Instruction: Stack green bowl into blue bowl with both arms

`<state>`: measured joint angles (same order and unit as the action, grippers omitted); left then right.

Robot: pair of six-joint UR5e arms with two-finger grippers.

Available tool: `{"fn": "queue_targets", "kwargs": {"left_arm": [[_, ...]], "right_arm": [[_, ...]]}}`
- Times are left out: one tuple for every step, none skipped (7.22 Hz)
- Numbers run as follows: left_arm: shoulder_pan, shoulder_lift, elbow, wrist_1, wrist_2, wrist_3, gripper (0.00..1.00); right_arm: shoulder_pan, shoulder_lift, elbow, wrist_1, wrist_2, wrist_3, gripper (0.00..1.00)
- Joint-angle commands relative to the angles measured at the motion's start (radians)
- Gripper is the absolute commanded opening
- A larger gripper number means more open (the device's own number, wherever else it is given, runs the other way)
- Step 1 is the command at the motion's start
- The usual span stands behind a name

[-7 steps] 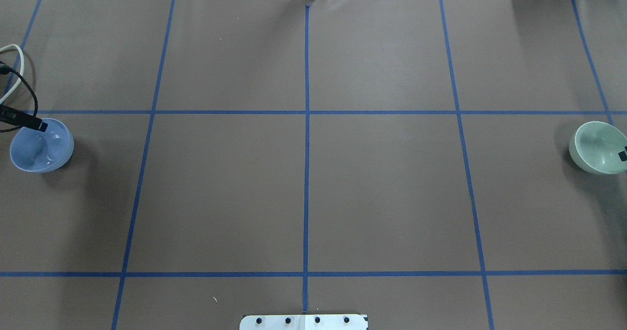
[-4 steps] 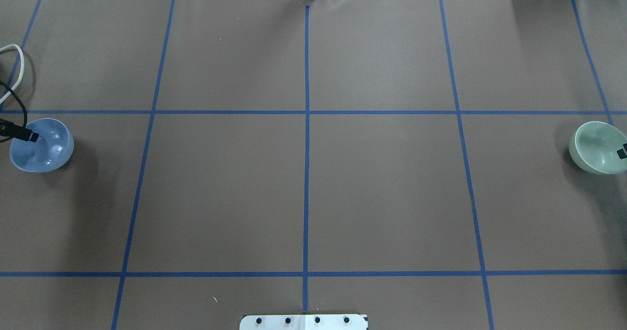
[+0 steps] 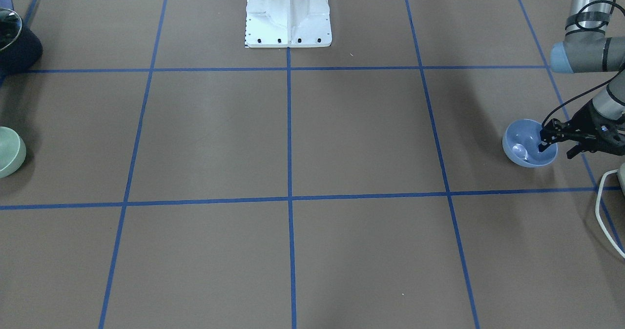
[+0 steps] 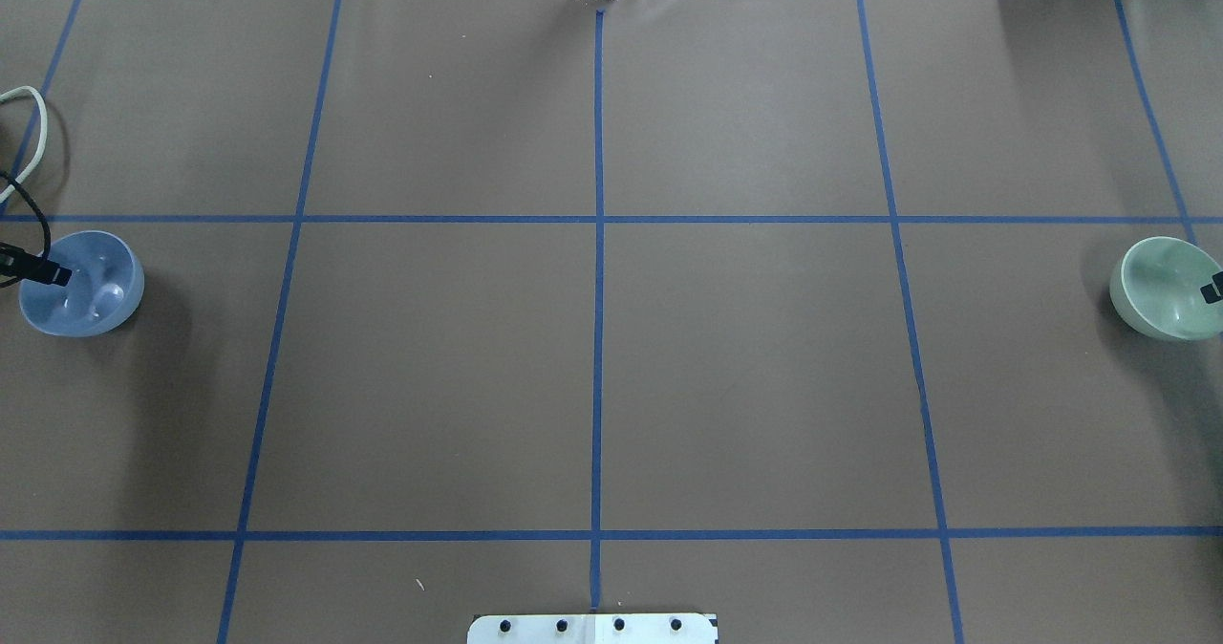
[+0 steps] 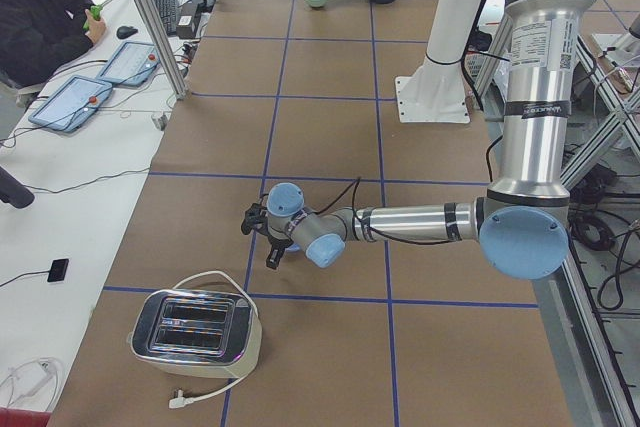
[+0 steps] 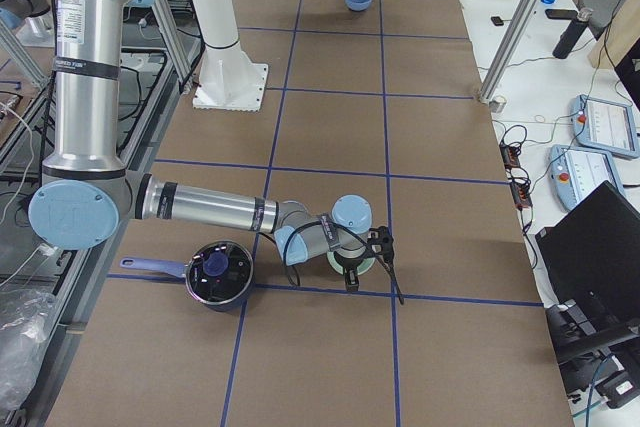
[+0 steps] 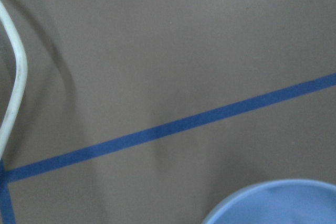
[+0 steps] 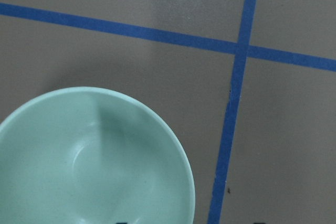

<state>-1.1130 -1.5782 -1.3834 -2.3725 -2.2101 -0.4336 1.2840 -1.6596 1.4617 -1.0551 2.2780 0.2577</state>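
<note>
The blue bowl [image 4: 86, 290] stands upright at the table's far left; it also shows in the front view [image 3: 525, 141] and at the bottom of the left wrist view [image 7: 278, 203]. My left gripper [image 3: 556, 148] is open astride its rim, one fingertip [image 4: 57, 274] inside the bowl and one outside. The green bowl [image 4: 1161, 286] stands at the far right, also seen in the right wrist view [image 8: 89, 161]. My right gripper [image 6: 370, 272] is open over its outer rim, with one fingertip [image 4: 1212, 290] inside the bowl.
A toaster [image 5: 195, 332] with a white cable [image 4: 29, 114] stands beyond the blue bowl. A dark pot [image 6: 215, 275] sits close beside the green bowl. The white pedestal [image 3: 288, 14] is at the robot's side. Blue tape lines grid the brown table [image 4: 592, 357].
The left fingertip has slid back and down inside the blue bowl toward its outer rim. The right fingertip has shifted slightly. Both bowls stay in place.
</note>
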Motion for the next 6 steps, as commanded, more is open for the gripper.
{"fn": "queue_targets", "kwargs": {"left_arm": [[0.013, -0.005, 0.001, 0.001, 0.001, -0.001, 0.67], [0.015, -0.006, 0.001, 0.001, 0.001, -0.002, 0.67], [0.015, -0.006, 0.001, 0.001, 0.001, -0.002, 0.67], [0.015, -0.008, 0.001, 0.003, 0.001, -0.001, 0.65], [0.015, -0.008, 0.003, 0.004, 0.003, 0.001, 0.51], [0.015, -0.011, 0.010, 0.004, 0.001, 0.001, 0.25]], "right_arm": [[0.000, 0.029, -0.043, 0.003, 0.000, -0.002, 0.55], [0.000, 0.029, -0.046, 0.003, -0.002, -0.002, 0.55], [0.000, 0.029, -0.053, 0.003, 0.000, -0.002, 0.55], [0.000, 0.029, -0.052, 0.004, 0.000, 0.000, 0.43], [0.000, 0.029, -0.052, 0.004, 0.002, 0.000, 0.22], [-0.002, 0.029, -0.053, 0.003, 0.003, 0.000, 0.04]]}}
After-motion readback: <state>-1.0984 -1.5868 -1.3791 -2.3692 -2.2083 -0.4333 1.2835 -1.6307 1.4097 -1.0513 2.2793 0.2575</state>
